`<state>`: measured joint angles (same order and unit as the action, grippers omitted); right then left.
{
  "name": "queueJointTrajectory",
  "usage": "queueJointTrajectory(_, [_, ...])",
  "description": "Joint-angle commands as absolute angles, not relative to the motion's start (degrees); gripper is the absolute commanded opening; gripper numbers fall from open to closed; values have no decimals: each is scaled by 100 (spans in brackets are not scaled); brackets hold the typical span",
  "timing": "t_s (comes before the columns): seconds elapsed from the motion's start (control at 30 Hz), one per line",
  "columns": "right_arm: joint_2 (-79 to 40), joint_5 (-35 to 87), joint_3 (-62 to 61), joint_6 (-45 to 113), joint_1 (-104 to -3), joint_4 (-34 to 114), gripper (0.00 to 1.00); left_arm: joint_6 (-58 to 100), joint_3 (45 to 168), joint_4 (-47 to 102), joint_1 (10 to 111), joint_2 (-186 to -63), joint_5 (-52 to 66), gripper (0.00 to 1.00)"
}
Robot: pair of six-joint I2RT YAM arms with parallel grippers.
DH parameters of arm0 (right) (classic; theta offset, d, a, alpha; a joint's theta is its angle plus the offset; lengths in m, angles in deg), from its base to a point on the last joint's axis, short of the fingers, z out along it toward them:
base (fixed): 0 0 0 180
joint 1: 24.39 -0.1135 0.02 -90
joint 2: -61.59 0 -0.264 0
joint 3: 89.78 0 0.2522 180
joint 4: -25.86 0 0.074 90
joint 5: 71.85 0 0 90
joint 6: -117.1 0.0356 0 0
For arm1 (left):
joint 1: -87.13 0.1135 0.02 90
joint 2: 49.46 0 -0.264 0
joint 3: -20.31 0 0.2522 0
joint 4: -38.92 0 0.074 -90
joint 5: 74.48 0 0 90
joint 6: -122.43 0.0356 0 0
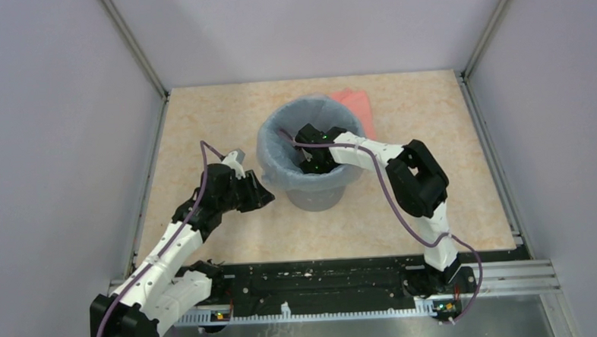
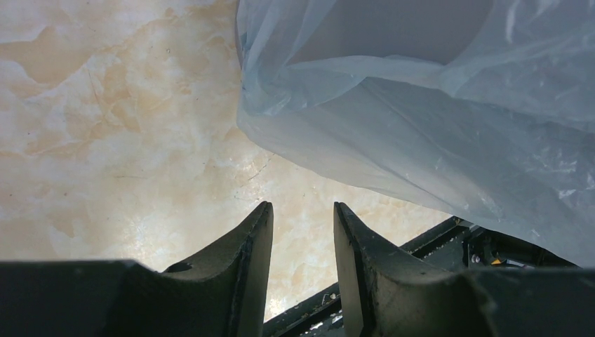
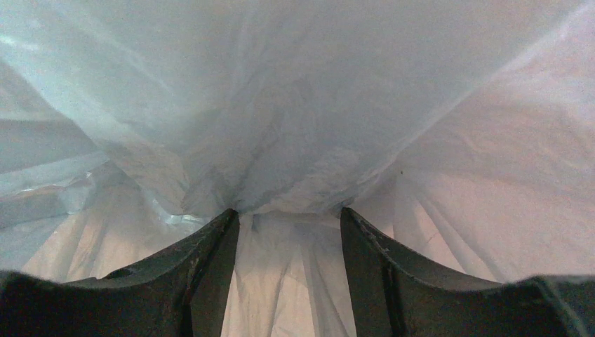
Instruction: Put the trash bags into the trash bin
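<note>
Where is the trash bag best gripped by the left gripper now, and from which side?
Probably pinch the loose fold of the trash bag hanging outside the trash bin, coming from the left: there the film billows clear of the wall, ahead of the open left gripper.

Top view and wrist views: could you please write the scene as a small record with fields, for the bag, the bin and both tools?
trash bag: pale blue, lining the bin, edge folded over the rim
trash bin: grey, upright
right tool: inside the bin, jaws apart, bag film at its fingertips
left tool: low beside the bin's left side, jaws apart, nothing between them
pink piece: on the table behind the bin, partly hidden
task state: bag looks mostly in the bin
</note>
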<state>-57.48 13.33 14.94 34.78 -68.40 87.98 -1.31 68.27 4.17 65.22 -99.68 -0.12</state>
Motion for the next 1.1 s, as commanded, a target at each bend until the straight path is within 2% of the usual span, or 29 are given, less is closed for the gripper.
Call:
queueJointTrajectory(0.0, [-5711,1324,1777,3438,-6783,8717,55,-104,6905,651,6494,-10033,-84,43])
queueJointTrajectory(1.07, [-4559,1431,1837,3631,-6885,8846,57,-115,6913,724,6494,-10098,-141,43])
